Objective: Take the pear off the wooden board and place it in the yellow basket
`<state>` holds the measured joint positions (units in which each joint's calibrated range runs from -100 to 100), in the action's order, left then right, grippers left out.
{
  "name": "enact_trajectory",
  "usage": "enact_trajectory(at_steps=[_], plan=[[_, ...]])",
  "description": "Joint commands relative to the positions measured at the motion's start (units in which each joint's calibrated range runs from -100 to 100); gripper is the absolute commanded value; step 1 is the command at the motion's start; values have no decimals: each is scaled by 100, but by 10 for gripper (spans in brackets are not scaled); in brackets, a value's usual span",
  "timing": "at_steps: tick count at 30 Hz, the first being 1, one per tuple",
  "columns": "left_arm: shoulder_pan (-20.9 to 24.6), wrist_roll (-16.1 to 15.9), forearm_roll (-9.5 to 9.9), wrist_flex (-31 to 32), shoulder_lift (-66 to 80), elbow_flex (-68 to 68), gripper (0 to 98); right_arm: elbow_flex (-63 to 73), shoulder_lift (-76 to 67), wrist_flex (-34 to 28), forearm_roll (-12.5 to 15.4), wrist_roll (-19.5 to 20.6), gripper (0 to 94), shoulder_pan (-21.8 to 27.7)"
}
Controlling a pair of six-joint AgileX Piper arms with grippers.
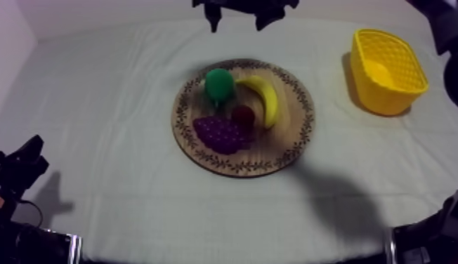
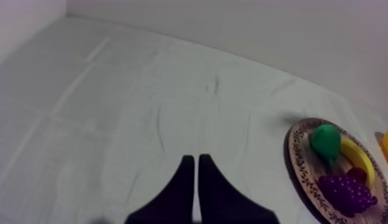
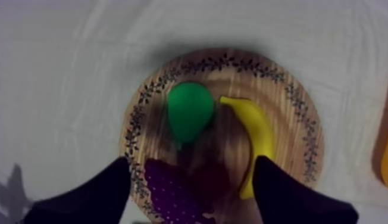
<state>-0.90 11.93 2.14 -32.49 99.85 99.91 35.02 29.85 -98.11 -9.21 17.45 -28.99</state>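
readable text: none | labels: none | numbers: none | signs: none

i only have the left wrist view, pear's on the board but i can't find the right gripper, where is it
observer: the right gripper hangs open above the wooden board, with the pear just ahead of it.
operator: is it holding any fruit
observer: no, it holds nothing. the grapes and the small red fruit lie under the gap between its fingers.
operator: where's the drop spot, i just catch a yellow edge
observer: the yellow basket stands upright on the cloth at the right side of the table, apart from the board.
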Motion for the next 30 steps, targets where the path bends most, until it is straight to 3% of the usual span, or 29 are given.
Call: enact_trajectory(at_steps=[1, 30], plan=[[0, 2, -1, 0, -2, -2, 1, 28, 92, -3, 25, -8, 690, 0], [0, 2, -1, 0, -2, -2, 1, 1934, 3251, -3, 74, 67, 688, 7]])
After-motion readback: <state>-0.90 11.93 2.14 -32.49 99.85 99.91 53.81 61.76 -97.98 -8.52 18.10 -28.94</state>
